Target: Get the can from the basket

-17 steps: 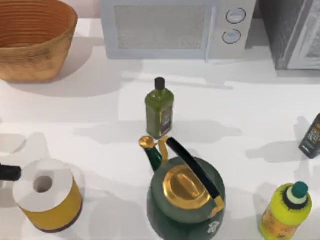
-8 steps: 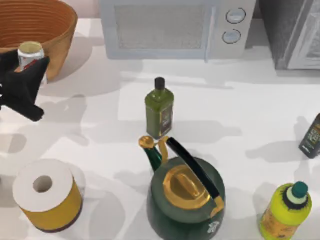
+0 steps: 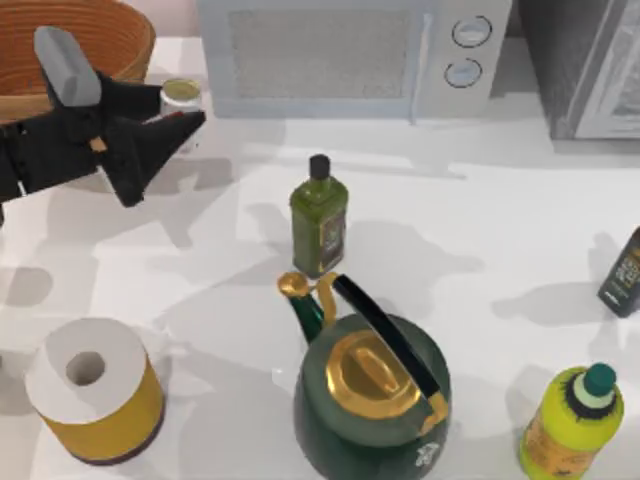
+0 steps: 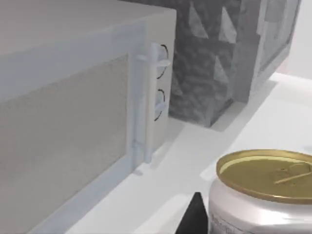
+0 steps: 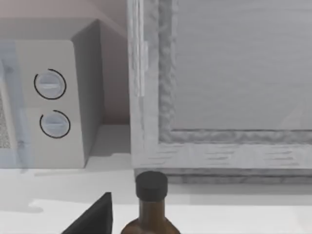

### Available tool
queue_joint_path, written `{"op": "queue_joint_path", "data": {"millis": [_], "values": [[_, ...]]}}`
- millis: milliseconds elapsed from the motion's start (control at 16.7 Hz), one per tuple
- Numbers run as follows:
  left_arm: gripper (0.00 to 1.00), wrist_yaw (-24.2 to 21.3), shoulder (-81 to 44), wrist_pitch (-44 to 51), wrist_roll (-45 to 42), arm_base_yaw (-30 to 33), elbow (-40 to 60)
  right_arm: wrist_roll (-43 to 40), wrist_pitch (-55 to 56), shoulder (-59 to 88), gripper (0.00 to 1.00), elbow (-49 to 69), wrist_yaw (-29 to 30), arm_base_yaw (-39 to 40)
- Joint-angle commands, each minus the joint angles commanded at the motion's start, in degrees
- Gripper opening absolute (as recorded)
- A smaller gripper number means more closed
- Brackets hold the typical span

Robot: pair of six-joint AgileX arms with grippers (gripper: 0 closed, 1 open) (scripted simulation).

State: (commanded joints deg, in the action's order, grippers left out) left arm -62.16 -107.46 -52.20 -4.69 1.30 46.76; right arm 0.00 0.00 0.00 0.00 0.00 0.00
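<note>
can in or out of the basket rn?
Out. The can sits upright at the left end effector, beyond the basket rim, near the microwave.

The counter [image 3: 480,220] is brightly and evenly lit, with soft grey shadows falling on several sides of the kettle [image 3: 372,392], the green bottle [image 3: 319,218] and the paper roll [image 3: 92,390], which suggests more than one light overhead. The left arm [image 3: 90,140] throws a broad, soft-edged shadow across the counter towards its left edge, and the gold kettle lid and the can [image 4: 265,190] top carry only a mild sheen (no hard glare). Both wrist views look soft, most of all the microwave [image 4: 73,112] front and the grey panel [image 5: 229,73] close to the lens.
</note>
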Motion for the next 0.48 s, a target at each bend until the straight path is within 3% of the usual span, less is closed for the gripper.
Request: {"op": "queue_joint_path", "data": {"millis": [240, 480], "values": [[0.00, -11.3, -19.2, -9.6, -0.3, 1.6, 9.3, 0.0, 0.0, 0.0, 1.00, 0.0, 0.0, 0.0], [0.00, -19.3, -32.3, -16.8, -0.4, 4.0, 16.5, 0.0, 0.0, 0.0, 1.00, 0.0, 0.0, 0.0]]}}
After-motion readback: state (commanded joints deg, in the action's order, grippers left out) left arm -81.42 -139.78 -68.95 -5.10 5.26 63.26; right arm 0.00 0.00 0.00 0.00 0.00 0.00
